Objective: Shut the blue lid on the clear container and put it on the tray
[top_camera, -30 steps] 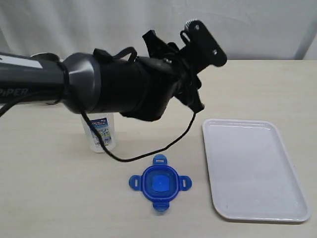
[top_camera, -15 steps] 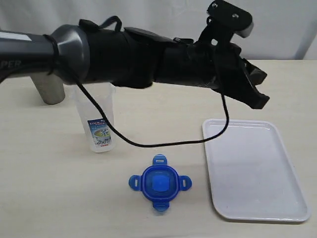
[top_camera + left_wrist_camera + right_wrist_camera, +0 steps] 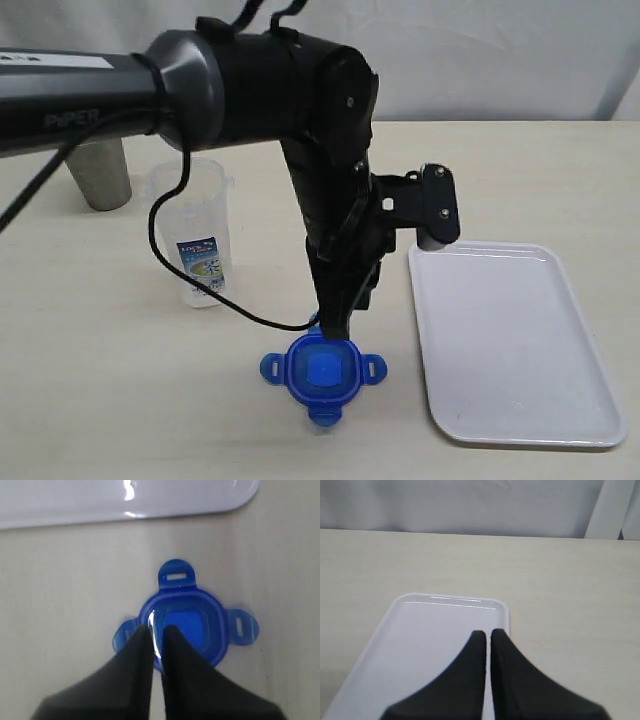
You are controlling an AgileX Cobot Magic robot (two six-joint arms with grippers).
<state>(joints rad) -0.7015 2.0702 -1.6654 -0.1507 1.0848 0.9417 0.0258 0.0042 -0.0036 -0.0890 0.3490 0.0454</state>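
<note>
Blue lid (image 3: 322, 372) on beige table (image 3: 100, 400), curtain (image 3: 500, 50) behind; left fingers (image 3: 141, 642) are above it, empty; right fingers (image 3: 476, 649) closed, empty.

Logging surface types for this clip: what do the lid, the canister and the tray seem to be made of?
The blue lid: probably glossy translucent plastic; its tabs look see-through and its rim carries a bright highlight. The clear container: transparent plastic, it seems; one sees straight through its walls. The tray: white plastic by its smooth sheen and moulded rim, though melamine stays possible.
</note>
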